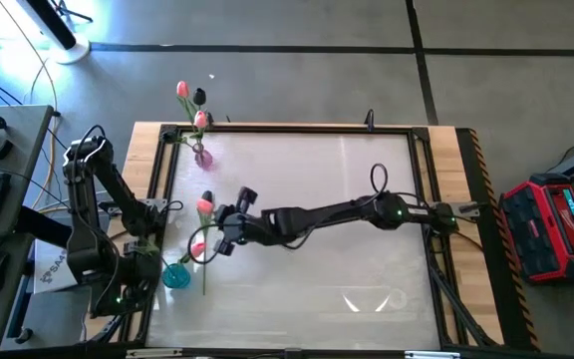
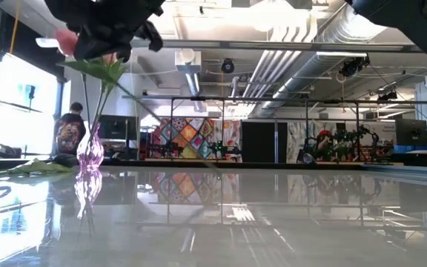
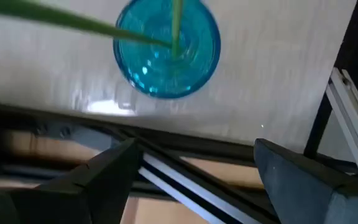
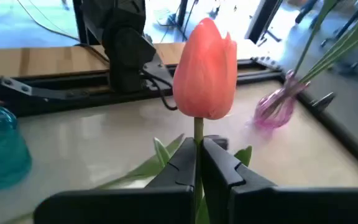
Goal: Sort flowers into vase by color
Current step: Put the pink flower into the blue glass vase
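My right gripper point(image 4: 199, 146) reaches in from the table's right to the left part of the table point(image 1: 215, 227) and is shut on a pink tulip point(image 4: 205, 68). A blue glass vase point(image 1: 174, 274) stands near the left edge with a green stem point(image 3: 176, 25) in it. A pink head point(image 1: 197, 249) shows beside that vase. A purple vase point(image 1: 203, 157) at the far left holds two pink tulips and a dark one point(image 1: 199, 97). My left gripper point(image 3: 197, 171) is open and hovers over the table's left frame beside the blue vase. My right gripper pinches the tulip's green stem point(image 4: 199, 132) between its two fingers, just below the pink head. The fingers come roughly level from the table's right. The head stands out beyond the fingertips. The flower is lifted clear of the table, its leaves point(image 2: 98, 70) hanging below the gripper.
A raised dark frame point(image 1: 162, 199) runs around the white table top. The right arm point(image 1: 327, 214) lies across the middle of the table. A red case point(image 1: 556, 224) sits on the floor to the right. A person point(image 2: 70, 133) stands far off in the room.
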`<action>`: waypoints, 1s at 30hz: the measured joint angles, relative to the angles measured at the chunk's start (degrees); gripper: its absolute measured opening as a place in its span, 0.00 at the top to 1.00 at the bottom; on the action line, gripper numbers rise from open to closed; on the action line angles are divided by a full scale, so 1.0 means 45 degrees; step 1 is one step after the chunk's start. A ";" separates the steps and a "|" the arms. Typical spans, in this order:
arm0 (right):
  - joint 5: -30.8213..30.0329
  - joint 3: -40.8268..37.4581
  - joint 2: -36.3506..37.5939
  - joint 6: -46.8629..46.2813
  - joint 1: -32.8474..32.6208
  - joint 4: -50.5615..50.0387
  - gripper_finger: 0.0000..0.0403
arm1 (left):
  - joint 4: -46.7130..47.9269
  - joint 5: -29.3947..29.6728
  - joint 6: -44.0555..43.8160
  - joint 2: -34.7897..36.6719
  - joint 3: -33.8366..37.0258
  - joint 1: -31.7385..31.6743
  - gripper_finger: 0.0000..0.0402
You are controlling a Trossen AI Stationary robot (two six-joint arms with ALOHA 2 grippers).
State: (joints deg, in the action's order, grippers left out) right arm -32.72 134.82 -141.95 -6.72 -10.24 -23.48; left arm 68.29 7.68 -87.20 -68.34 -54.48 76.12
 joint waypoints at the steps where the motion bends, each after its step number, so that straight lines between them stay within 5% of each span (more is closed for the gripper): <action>1: -0.0142 0.0000 0.0021 0.0262 -0.0095 0.0020 1.00 | -0.0010 -0.0149 -0.0201 0.0000 0.0000 -0.0001 0.23; 14: -0.0194 0.0000 0.2247 0.3136 -0.0124 -0.0515 1.00 | -0.0699 -0.2599 -0.2079 0.0157 -0.0507 0.0623 0.23; 24: 0.4433 0.0000 0.2758 0.2581 0.0910 -0.0003 1.00 | -0.0751 -0.1915 -0.0406 0.0481 -0.2812 0.0146 0.23; 30: 0.6131 0.0000 0.2748 0.2666 0.1264 0.0298 1.00 | -0.0528 -0.3709 -0.1122 0.0491 -0.4333 0.0155 0.23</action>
State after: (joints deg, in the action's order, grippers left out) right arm -5.13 134.82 -129.58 5.27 -4.55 -22.14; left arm 65.92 -9.01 -92.25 -66.13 -73.98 76.82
